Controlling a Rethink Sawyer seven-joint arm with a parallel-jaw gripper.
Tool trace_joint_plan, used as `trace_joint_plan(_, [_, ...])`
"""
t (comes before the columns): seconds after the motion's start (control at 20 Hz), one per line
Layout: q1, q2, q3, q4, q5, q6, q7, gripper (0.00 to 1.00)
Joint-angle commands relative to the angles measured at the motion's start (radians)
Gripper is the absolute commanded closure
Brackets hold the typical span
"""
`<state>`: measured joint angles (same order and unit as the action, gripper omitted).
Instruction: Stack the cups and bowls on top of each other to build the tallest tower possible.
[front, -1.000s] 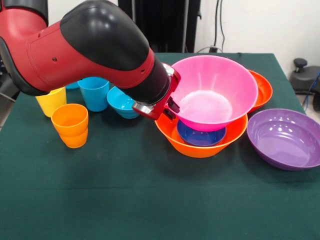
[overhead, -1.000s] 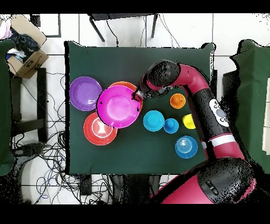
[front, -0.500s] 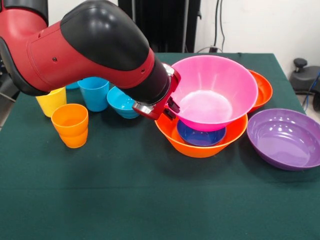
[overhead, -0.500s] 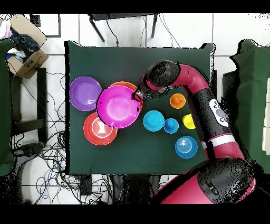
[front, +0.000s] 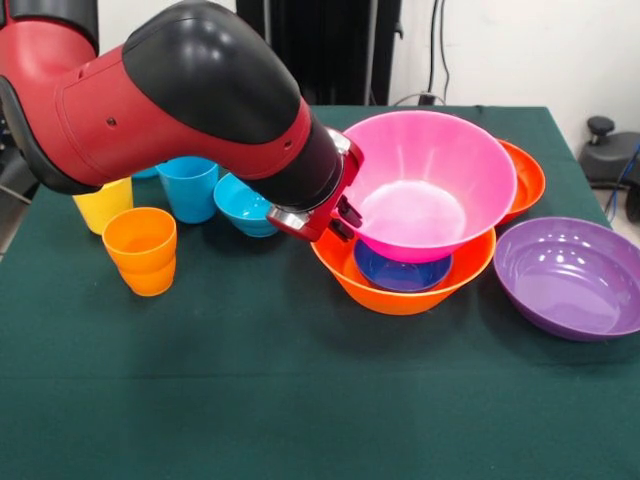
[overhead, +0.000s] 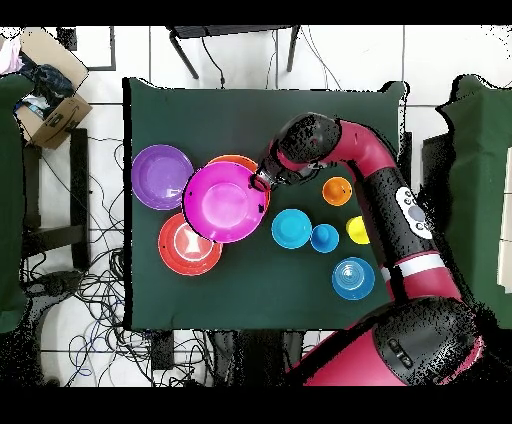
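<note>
Gripper (front: 345, 212) sits at the near rim of the large pink bowl (front: 430, 185), apparently pinching its thin wall, though I cannot see the jaws clearly. That bowl rests tilted inside the large orange bowl (front: 400, 290), above the small dark blue bowl (front: 400, 272). Light, glossy, slippery plastic; the rim looks the best hold.

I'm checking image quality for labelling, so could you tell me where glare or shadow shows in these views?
Front view: soft glare whitens the pink bowl's floor and streaks the purple bowl; the arm shades the cloth beneath it. Overhead view: a white highlight sits in the red-orange bowl.
</note>
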<state>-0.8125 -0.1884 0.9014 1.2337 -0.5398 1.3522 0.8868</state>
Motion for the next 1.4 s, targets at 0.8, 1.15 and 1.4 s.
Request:
trace_joint_plan(0.8, [0.051,0.012,-0.001,-0.097,-0.065,-0.109,-0.230,1.00])
trace_joint_plan(1.15, [0.029,-0.010,-0.002,-0.042,-0.060,-0.133,-0.207,1.00])
trace_joint_plan(1.4, [0.015,-0.040,0.005,0.028,-0.042,-0.155,-0.158,1.00])
